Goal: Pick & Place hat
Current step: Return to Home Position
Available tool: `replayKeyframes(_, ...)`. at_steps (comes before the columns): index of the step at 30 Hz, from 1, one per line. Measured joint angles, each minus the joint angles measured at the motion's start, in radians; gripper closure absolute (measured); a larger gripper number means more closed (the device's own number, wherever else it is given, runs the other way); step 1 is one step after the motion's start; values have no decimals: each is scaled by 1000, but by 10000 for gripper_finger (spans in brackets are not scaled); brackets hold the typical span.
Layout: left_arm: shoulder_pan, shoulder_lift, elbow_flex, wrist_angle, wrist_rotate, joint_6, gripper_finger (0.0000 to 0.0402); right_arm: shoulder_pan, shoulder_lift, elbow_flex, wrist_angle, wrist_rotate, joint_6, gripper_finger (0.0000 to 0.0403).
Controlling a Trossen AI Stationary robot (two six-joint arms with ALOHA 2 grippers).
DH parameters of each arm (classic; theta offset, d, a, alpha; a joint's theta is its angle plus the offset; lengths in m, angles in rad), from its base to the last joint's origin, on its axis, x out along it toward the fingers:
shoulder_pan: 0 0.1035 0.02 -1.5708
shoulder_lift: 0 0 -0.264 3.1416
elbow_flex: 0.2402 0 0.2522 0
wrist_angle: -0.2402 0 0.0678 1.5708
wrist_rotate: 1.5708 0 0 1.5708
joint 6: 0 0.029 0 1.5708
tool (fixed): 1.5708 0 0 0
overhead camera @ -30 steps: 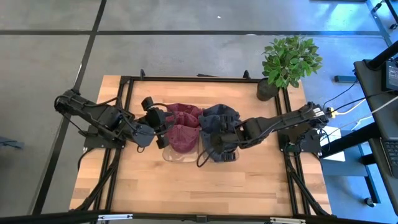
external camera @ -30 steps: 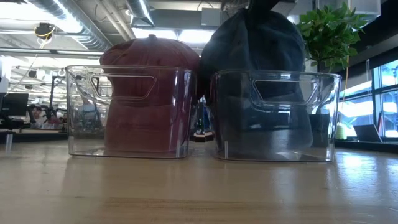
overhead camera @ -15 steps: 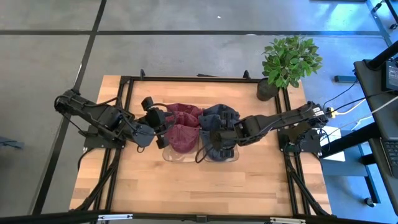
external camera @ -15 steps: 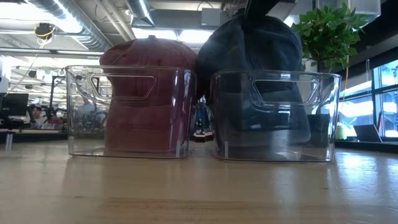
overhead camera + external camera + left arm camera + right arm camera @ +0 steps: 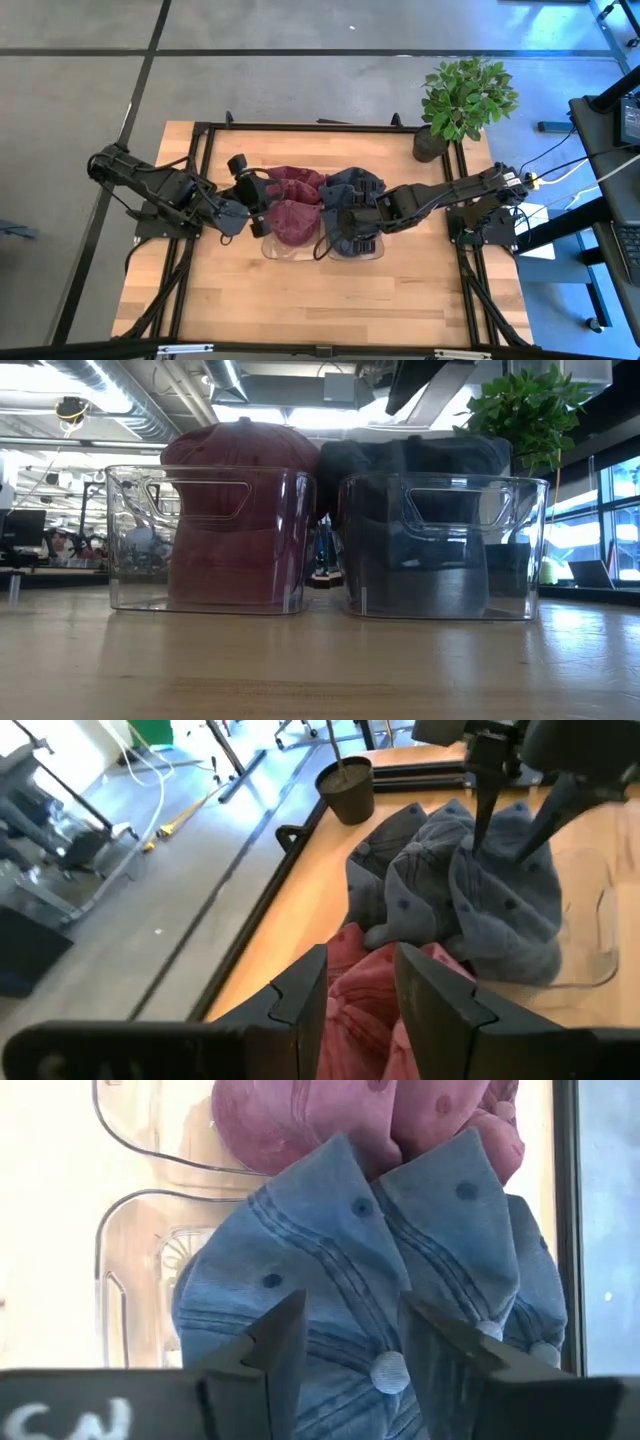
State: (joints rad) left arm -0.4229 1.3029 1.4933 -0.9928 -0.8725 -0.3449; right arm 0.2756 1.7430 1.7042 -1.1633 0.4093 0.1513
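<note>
Red caps [image 5: 240, 450] fill the left transparent bin [image 5: 125, 560], and blue caps [image 5: 415, 460] fill the right transparent bin [image 5: 525, 560]. The bins stand side by side mid-table [image 5: 300, 300]. The right gripper [image 5: 352, 1305] hovers just above the blue caps, fingers parted and holding nothing. The left gripper [image 5: 360, 955], likewise parted and empty, sits just left of the red caps.

Left bin [image 5: 135, 560] and right bin [image 5: 515, 575], 2 heaped obstacles, block mid-table; the table's [image 5: 300, 670] near strip lies open.
</note>
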Motion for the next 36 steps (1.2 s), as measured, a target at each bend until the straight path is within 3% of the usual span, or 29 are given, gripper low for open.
replayKeyframes(7, -1, 0, 0, 0, 43, 44, 288, -6, -115, 0, 8, -82, 67, 240)
replayKeyframes(11, 10, -40, -2, 0, 167, -5, 288, -1, -266, -12, 28, -154, 118, 240)
replayKeyframes(15, 11, -125, -41, 82, 190, -12, 288, 53, -472, -172, 174, -149, 167, 240)
replayKeyframes(20, 18, -280, -263, 450, 339, 86, 288, 134, -733, -489, 479, -149, 151, 240)
replayKeyframes(24, 28, -418, -485, 643, 325, 98, 288, 194, -901, -713, 693, -149, 101, 240)
replayKeyframes(28, 28, -556, -690, 776, 310, 96, 288, 216, -1040, -898, 728, -149, 70, 240)
replayKeyframes(36, 72, -764, -1030, 1032, 367, 111, 288, 203, -1217, -1263, 1083, -165, 97, 240)
